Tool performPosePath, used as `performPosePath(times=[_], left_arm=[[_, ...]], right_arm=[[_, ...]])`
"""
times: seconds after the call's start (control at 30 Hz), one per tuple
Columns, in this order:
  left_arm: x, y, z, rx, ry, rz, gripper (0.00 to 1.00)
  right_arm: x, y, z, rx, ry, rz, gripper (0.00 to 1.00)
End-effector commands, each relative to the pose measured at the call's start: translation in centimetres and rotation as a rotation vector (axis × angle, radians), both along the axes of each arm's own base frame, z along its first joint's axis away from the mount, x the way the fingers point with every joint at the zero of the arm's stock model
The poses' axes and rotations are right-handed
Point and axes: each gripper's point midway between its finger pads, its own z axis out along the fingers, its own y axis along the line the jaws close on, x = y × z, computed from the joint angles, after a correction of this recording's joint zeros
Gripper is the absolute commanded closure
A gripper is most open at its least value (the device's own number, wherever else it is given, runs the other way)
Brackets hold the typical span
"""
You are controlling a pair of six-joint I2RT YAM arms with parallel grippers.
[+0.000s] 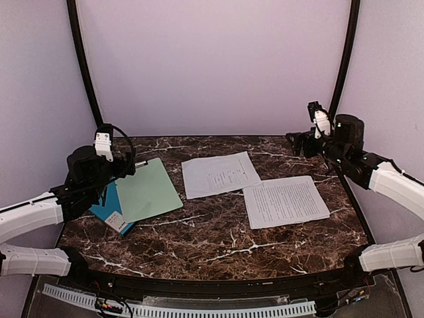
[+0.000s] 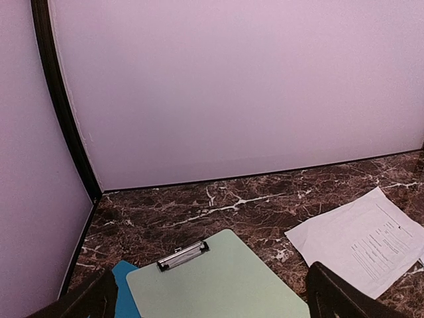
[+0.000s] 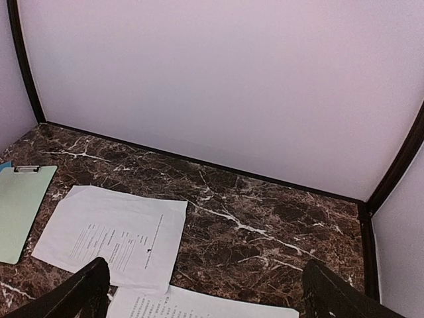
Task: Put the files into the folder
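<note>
Top external: left gripper [image 1: 127,165] and right gripper [image 1: 296,142] gape empty; we should slide clipboard [image 1: 147,189] off folder [image 1: 106,209] before fetching files [image 1: 218,173].

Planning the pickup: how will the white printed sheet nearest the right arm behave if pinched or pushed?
Probably floppy: the white printed paper sheet looks thin. Flat on the dark marble table, its edge seems hard to pinch; pushing likely slides it.

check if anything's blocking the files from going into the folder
yes: the pale green clipboard lies on top of the teal folder, covering most of it. the far file and near file lie uncovered beside it
</note>
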Motion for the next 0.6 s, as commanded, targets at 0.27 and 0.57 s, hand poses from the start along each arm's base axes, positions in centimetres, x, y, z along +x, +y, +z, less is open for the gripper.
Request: performPosePath(times=[0.27,0.57], left_arm=[[-0.2,0.5,-0.1,0.027,0.013,0.037,0.00],[-0.1,1.6,-1.4,0.020,0.076,0.108,0.00]], right_arm=[[0.1,0.4,0.4,0.000,-0.016,0.003,0.01],[-0.1,-0.6,1.0,0.006,0.061,-0.059,0.01]])
